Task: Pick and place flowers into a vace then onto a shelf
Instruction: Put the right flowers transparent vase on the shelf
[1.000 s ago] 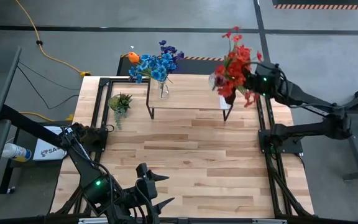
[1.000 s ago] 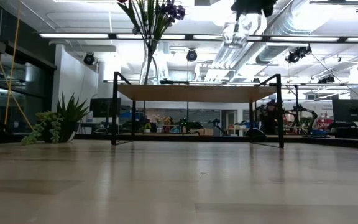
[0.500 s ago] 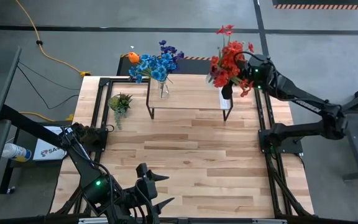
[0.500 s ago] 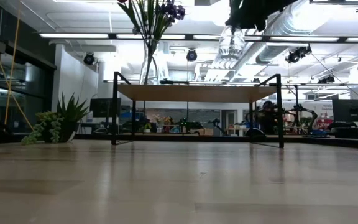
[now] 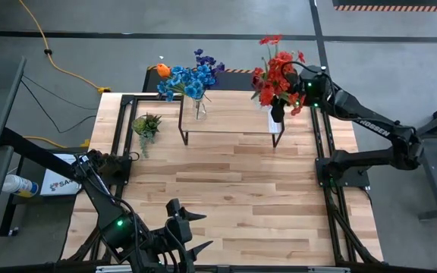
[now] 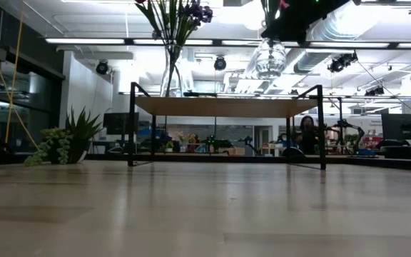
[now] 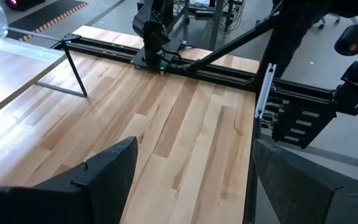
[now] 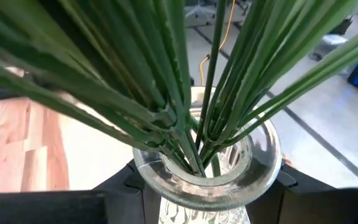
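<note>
A clear glass vase [image 6: 270, 58] of red flowers [image 5: 276, 74] is being gripped by the right gripper [image 5: 297, 97], upper right of the high view, above the light-wood black-legged shelf [image 5: 234, 120]. The left gripper [image 5: 190, 233] is being kept open, bottom centre.

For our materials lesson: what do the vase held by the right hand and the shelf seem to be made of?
Vase: looks like clear glass, glossy; the stems show through its thick rim and wall.
Shelf: the top looks like pale wood with a matt finish and visible grain; the legs look like thin black metal, though painted wood can't be excluded.
</note>
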